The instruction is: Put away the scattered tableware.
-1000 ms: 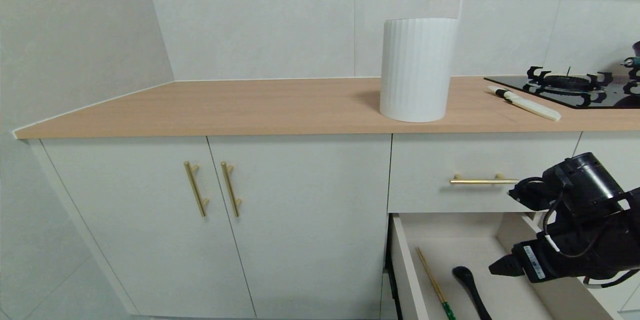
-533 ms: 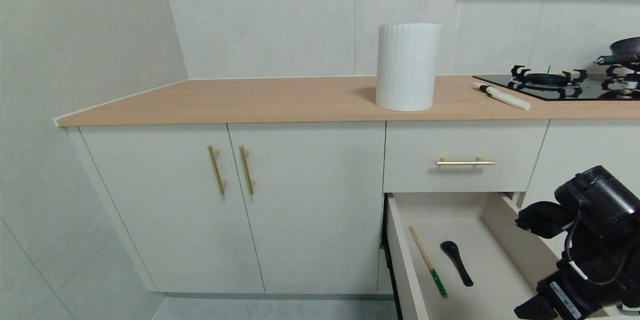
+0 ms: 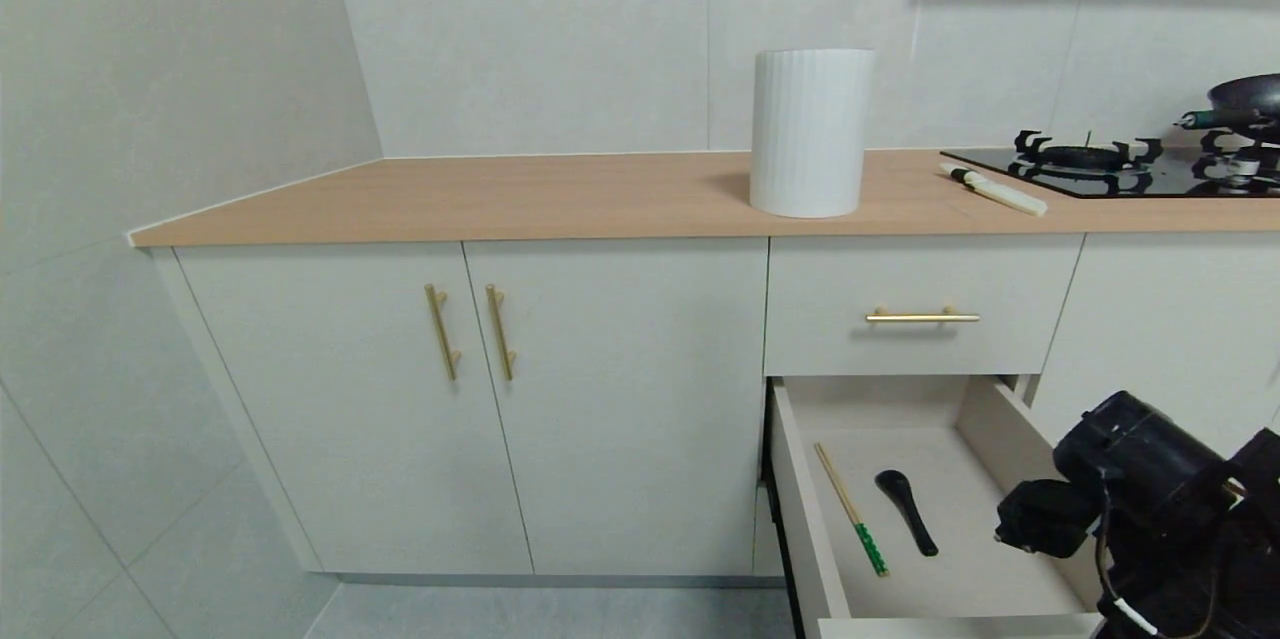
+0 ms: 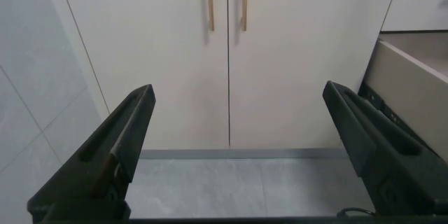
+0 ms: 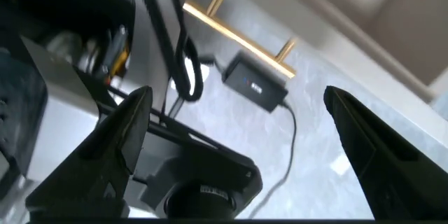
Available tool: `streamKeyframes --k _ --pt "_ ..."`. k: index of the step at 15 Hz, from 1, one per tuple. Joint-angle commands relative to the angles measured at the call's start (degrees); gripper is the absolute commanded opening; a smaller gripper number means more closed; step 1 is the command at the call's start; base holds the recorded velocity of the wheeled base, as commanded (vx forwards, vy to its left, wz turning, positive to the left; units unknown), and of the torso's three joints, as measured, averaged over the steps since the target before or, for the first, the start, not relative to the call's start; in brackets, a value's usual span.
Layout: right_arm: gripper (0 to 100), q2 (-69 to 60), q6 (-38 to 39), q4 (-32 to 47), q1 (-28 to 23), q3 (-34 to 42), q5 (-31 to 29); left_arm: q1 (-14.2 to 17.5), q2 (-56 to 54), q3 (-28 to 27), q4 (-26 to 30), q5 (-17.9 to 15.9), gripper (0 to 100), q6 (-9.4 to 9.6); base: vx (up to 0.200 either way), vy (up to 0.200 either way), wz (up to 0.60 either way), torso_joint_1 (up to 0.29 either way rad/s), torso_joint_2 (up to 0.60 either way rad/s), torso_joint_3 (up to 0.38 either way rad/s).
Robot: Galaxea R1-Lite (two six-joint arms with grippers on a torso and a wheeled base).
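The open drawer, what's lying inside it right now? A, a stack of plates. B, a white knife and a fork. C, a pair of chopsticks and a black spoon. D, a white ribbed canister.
C: in the head view the open drawer holds a pair of chopsticks and a black spoon, lying side by side on its floor without touching.

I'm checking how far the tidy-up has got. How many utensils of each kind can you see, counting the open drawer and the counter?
Pair of chopsticks, in the open drawer: 1
Black spoon, in the drawer: 1
Cream knife, on the counter: 1
Total: 3
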Motion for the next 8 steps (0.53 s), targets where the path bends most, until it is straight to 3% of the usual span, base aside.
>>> streamKeyframes --k 1,8 --pt "100 6.89 0.18 0.03 1.49 0.07 -0.13 0.02 0.00 0.00 -0.05 -0.02 100 0.02 0.000 0.000 0.00 0.000 0.00 0.000" --pt "100 12.34 3.43 -2.69 1.32 -0.81 -0.30 0.02 0.00 0.00 -0.05 -0.02 100 0.02 0.000 0.000 0.00 0.000 0.00 0.000"
